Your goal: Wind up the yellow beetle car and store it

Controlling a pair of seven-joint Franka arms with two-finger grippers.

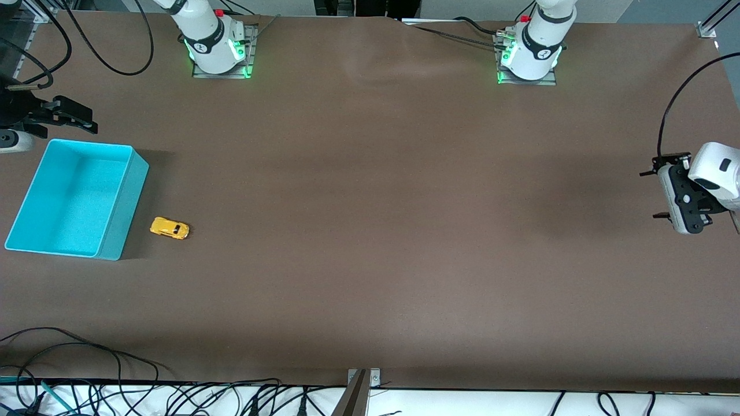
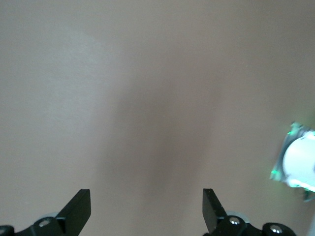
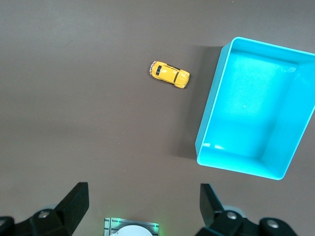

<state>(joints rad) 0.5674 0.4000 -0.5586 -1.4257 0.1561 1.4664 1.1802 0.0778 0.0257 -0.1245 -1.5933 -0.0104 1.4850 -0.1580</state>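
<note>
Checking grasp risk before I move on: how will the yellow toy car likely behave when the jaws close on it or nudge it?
The yellow beetle car sits on its wheels on the flat table, so a nudge along its length would probably roll it. Its rounded, glossy-looking body may slip from a shallow pinch. It is far smaller than the turquoise bin beside it, so likely light and rigid.

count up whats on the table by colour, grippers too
yellow: 1, the yellow beetle car, on the table beside the bin
turquoise: 1, the turquoise bin, nothing in it
black: 2, the right gripper and the left gripper, both open, holding nothing
total: 4
</note>
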